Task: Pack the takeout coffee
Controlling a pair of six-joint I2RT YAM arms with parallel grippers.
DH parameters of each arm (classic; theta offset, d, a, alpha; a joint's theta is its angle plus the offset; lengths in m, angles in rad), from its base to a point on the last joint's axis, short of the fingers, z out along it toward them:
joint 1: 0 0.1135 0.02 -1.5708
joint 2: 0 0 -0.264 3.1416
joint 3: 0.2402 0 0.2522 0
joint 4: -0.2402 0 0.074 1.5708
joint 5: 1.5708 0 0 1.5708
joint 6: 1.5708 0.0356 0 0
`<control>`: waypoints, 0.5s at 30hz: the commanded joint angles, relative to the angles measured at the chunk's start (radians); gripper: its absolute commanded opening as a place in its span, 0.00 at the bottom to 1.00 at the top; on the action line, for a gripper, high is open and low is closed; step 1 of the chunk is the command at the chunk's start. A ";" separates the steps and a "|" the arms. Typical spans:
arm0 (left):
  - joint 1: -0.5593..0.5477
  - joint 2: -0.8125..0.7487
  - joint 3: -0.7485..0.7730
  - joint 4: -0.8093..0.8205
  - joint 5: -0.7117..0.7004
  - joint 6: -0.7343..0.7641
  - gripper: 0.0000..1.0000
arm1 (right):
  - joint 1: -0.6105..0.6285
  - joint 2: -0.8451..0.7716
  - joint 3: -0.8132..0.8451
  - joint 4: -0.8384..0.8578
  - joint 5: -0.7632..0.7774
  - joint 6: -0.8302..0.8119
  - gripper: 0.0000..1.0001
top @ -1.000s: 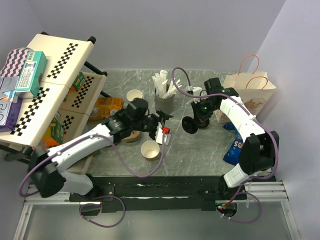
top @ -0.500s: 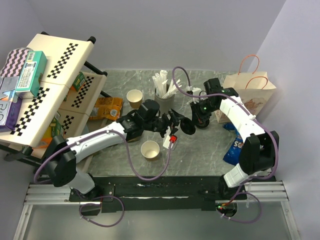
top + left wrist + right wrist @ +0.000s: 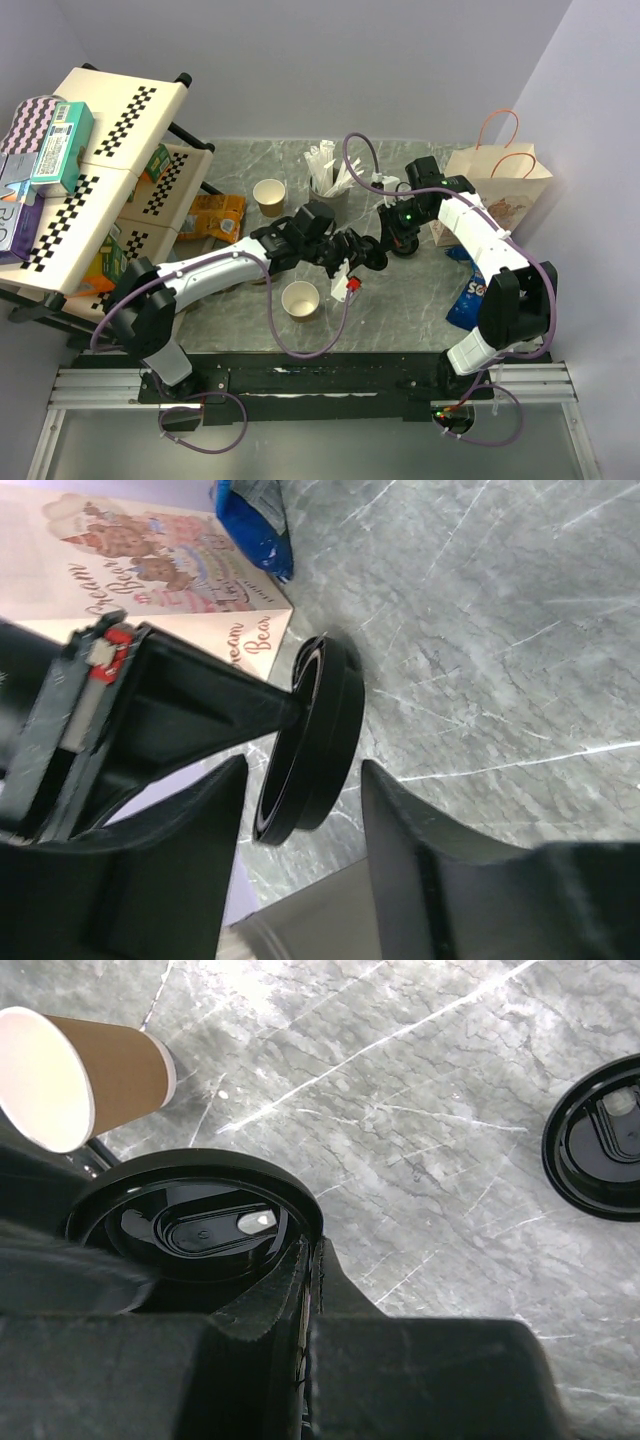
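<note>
Over grey marble tabletop [image 3: 400,300], pale walls [image 3: 330,60] behind: right gripper [image 3: 310,1252] tight on black lid [image 3: 200,1222], left gripper [image 3: 302,780] wide around it.

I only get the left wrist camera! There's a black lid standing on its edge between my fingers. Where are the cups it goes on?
Observer: The top camera shows two open cups standing upright: the near cup, closer to the arms' bases, and the far cup, beside a grey cup of sticks.
Operator: Is that the only one?
Observer: No. The right wrist camera shows a second lid lying flat on the table.
Operator: Who's holding mine?
Observer: The right gripper, shut on the rim of the lid. It belongs to the arm on the right.
</note>
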 commanded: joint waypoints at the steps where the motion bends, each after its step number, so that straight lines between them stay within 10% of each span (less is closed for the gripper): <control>1: -0.009 0.029 0.054 -0.023 0.035 0.058 0.50 | 0.006 -0.006 0.018 -0.015 -0.044 0.013 0.00; 15: -0.009 -0.010 0.010 0.045 -0.023 -0.019 0.31 | 0.010 0.014 0.041 -0.015 -0.085 0.013 0.10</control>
